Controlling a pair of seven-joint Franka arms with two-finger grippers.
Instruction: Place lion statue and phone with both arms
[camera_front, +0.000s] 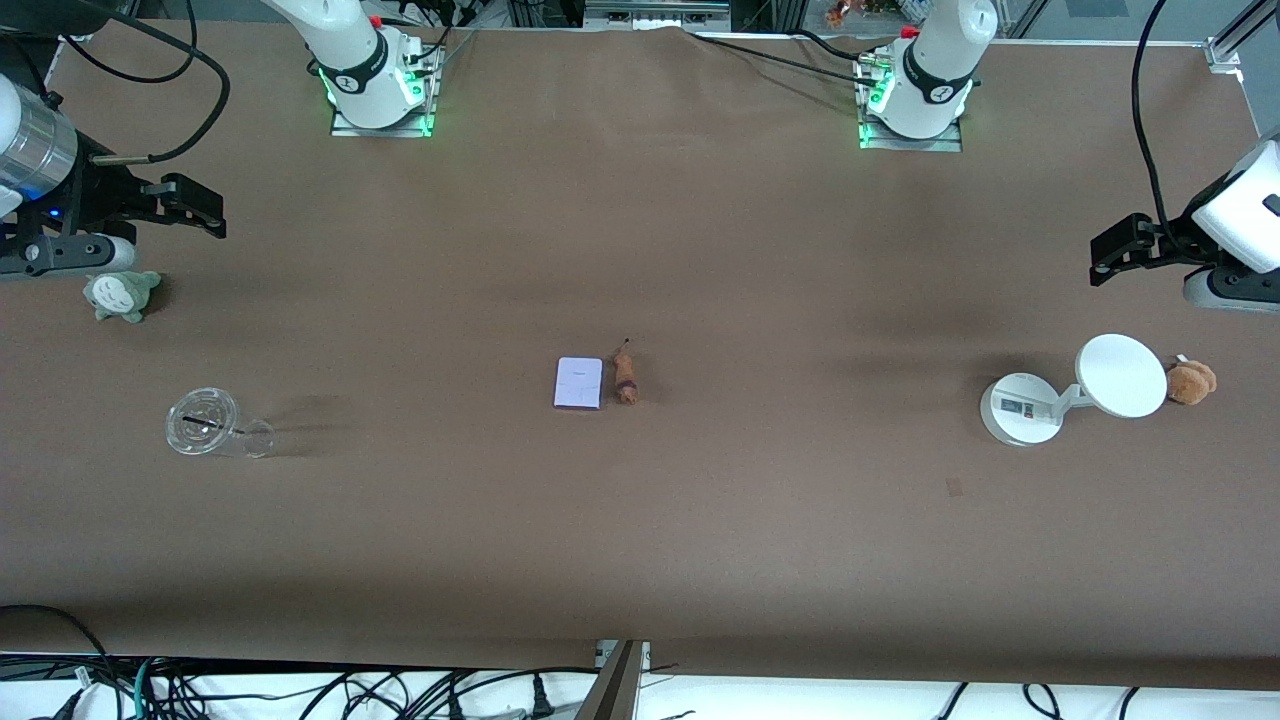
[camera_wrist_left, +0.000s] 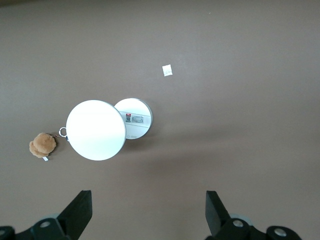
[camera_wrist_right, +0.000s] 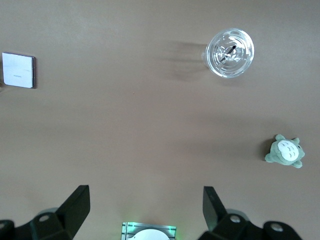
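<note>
We see the phone (camera_front: 579, 383) lying flat mid-table, the lion statue (camera_front: 625, 376) just beside it toward the left arm's end. Farther off, we find both arms waiting: the right gripper (camera_front: 198, 208) near a green plush (camera_front: 122, 294), the left gripper (camera_front: 1122, 248) above a white stand (camera_front: 1022, 407), each with fingers spread apart, holding nothing.

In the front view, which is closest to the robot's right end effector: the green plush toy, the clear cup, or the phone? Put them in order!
From the right end effector, open at the right arm's end of the table:
1. Green plush toy, almost under it.
2. Clear cup, same end, nearer the front camera.
3. Phone, mid-table beside the lion statue.
</note>
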